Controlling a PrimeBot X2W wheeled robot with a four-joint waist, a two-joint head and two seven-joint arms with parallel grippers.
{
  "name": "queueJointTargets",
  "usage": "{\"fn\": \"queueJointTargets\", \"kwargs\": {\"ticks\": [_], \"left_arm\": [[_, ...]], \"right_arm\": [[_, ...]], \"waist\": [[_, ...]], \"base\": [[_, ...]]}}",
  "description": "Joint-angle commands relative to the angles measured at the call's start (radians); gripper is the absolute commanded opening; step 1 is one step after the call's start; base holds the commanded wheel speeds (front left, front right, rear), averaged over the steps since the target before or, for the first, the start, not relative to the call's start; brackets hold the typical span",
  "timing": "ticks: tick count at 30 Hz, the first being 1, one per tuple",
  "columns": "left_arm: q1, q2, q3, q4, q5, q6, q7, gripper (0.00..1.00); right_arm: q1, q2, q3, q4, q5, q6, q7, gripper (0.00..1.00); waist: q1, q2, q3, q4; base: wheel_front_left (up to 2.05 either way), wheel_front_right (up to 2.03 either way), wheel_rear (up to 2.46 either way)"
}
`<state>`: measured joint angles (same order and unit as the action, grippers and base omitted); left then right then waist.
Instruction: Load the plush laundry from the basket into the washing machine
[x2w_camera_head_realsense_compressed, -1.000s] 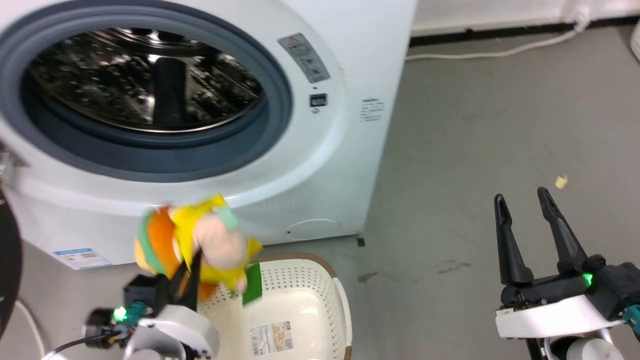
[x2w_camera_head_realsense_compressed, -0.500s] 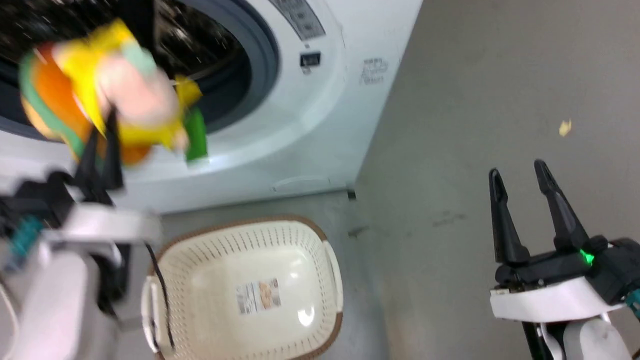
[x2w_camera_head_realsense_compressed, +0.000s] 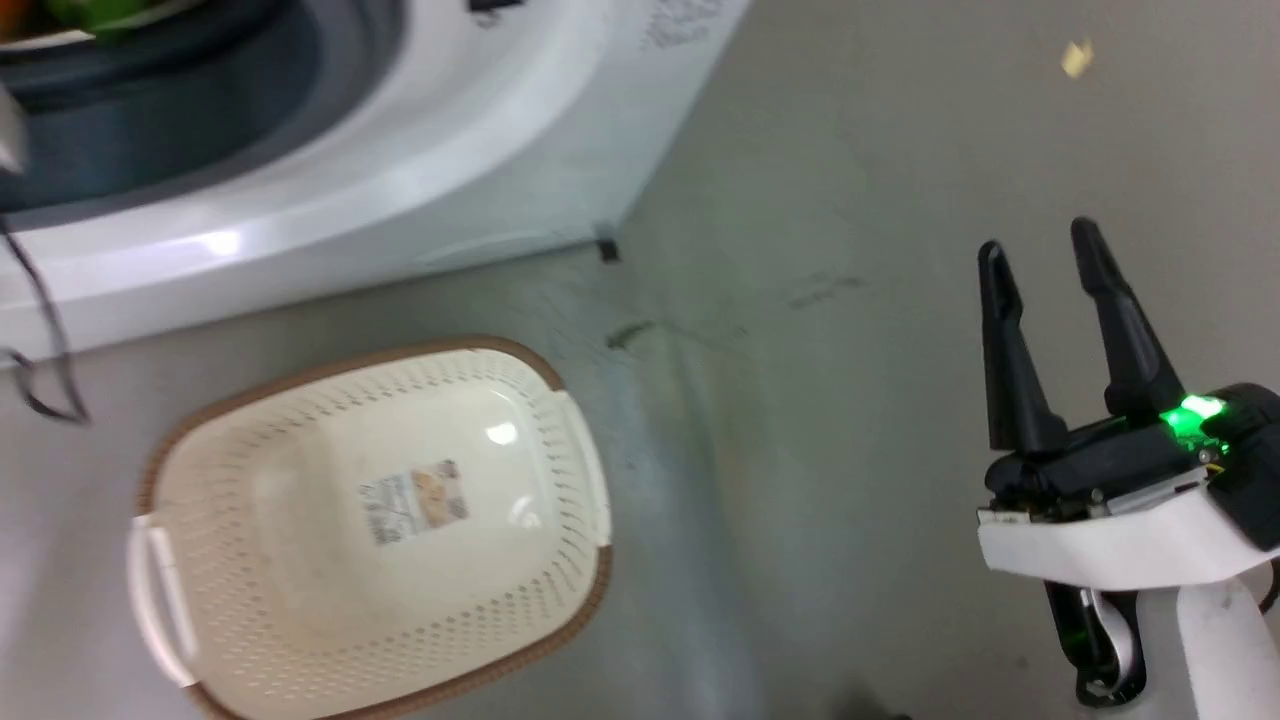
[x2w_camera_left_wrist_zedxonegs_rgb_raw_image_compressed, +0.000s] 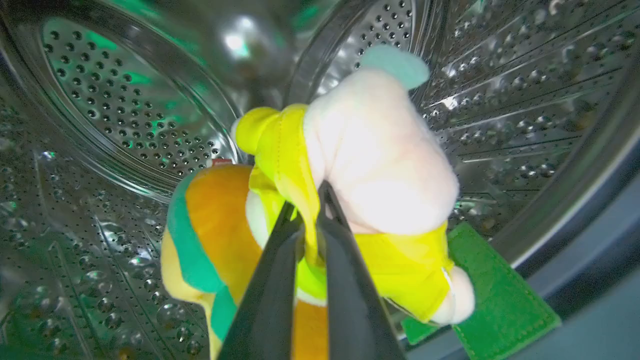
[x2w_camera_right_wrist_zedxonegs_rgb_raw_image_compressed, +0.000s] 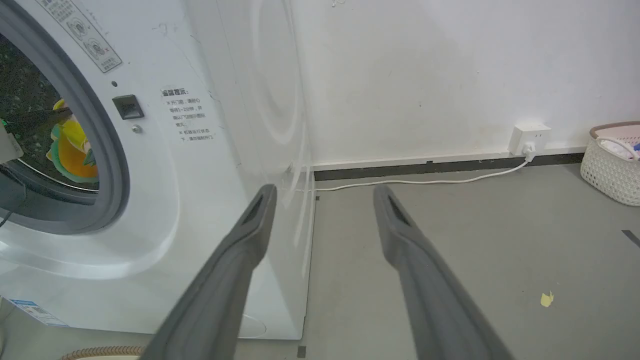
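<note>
Left gripper (x2w_camera_left_wrist_zedxonegs_rgb_raw_image_compressed: 309, 200) jaws clamped on the plush laundry (x2w_camera_left_wrist_zedxonegs_rgb_raw_image_compressed: 370, 165) — orange-green round toy plus yellow-and-pink one — held inside the drum (x2w_camera_left_wrist_zedxonegs_rgb_raw_image_compressed: 125, 115) of the washing machine (x2w_camera_head_realsense_compressed: 430, 170); right gripper (x2w_camera_head_realsense_compressed: 1037, 240) jaws wide apart over the floor (x2w_camera_head_realsense_compressed: 850, 420), basket (x2w_camera_head_realsense_compressed: 520, 560) near the machine's front.

**Cut Off, Covered, Unreadable**

The washing machine (x2w_camera_head_realsense_compressed: 430, 170) runs off the head view's top and left edges. The left jaws cover the middle of the plush laundry (x2w_camera_left_wrist_zedxonegs_rgb_raw_image_compressed: 380, 165), whose orange round leaves the wrist view's bottom edge. The basket (x2w_camera_head_realsense_compressed: 300, 400) label is unreadable.
</note>
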<state>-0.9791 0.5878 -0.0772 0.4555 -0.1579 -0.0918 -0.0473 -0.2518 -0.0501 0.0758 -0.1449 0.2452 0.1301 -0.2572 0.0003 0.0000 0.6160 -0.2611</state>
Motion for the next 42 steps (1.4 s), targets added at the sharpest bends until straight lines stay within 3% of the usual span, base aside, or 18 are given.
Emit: {"fn": "queueJointTargets", "kwargs": {"ticks": [1,10,20,21,22,27,35,38,42], "left_arm": [[-0.045,0.017,-0.005,0.022,0.010,-0.004,0.006,0.00],[-0.227,0.090,-0.082,0.266,0.068,-0.024,0.067,0.00],[-0.286,0.068,-0.126,0.432,0.061,-0.031,0.031,0.03],[-0.280,0.056,-0.136,0.463,0.059,-0.032,0.007,0.94],[-0.274,0.051,-0.141,0.479,0.058,-0.032,-0.005,1.00],[-0.230,0.023,-0.159,0.544,0.053,-0.033,-0.067,1.00],[-0.075,-0.059,-0.140,0.609,-0.018,-0.034,-0.200,1.00],[0.003,-0.100,-0.119,0.576,-0.053,-0.035,-0.212,1.00],[0.148,-0.156,-0.076,0.396,-0.088,-0.021,-0.214,1.00]], "right_arm": [[-0.016,0.000,0.004,-0.001,0.012,0.001,-0.005,1.00],[-0.027,0.000,0.016,-0.002,0.045,0.001,-0.005,1.00],[-0.031,0.000,0.021,0.001,0.037,0.001,-0.005,1.00],[-0.032,0.000,0.020,0.005,0.029,0.001,-0.005,1.00],[-0.032,0.000,0.018,0.006,0.024,0.001,-0.005,1.00],[-0.026,0.000,0.014,0.021,0.005,0.001,-0.005,1.00],[0.030,0.000,0.010,0.059,-0.041,0.001,-0.005,1.00],[0.051,0.000,0.008,0.073,-0.063,0.001,-0.005,1.00],[0.085,0.000,-0.001,0.086,-0.086,0.001,-0.005,1.00]], "waist": [[-0.0003,0.0000,0.056,-0.054],[-0.0003,0.0000,0.110,-0.095],[-0.0003,0.0000,0.103,-0.080],[-0.0003,0.0000,0.084,-0.071],[-0.0003,0.0000,0.073,-0.066],[-0.0003,0.0000,0.004,-0.041],[-0.0003,0.0000,-0.202,0.017],[-0.0003,0.0000,-0.280,0.046],[-0.0003,0.0000,-0.370,0.089]], "base": [[0.00,0.00,0.00],[0.00,0.00,0.00],[0.00,0.00,0.00],[0.00,0.00,0.00],[0.00,0.00,0.00],[0.00,0.00,0.00],[0.00,0.00,0.00],[0.00,0.00,0.00],[0.00,0.00,0.00]]}}
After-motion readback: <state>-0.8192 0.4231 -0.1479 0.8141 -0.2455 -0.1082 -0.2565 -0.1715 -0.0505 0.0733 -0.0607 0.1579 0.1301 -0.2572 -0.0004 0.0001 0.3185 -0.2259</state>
